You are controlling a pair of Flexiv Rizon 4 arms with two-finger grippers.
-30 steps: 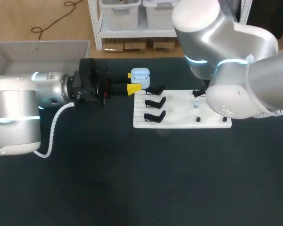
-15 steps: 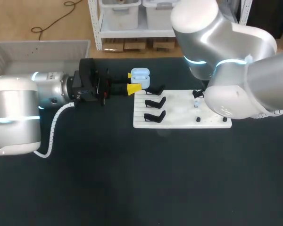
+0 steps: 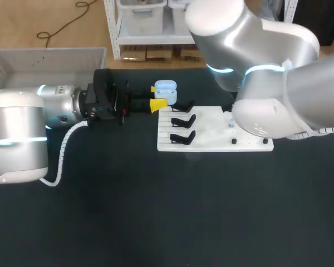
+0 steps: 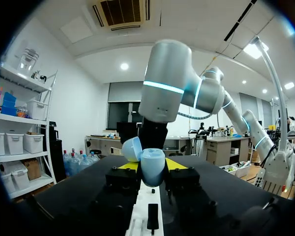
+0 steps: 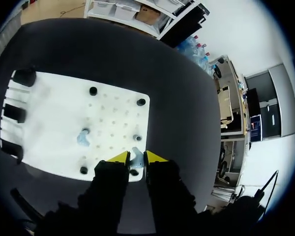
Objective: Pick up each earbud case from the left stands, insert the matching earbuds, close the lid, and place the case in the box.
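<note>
the left claw grips the pale blue earbud case with a yellow tip on each side. the case's lid is open, and it sits just beside the stand end of the white board. three black stands line that end. the right claw is down at the board's other end, pinched on a small earbud. a second earbud lies on the board nearby. the box stands at the back left corner of the bench.
</note>
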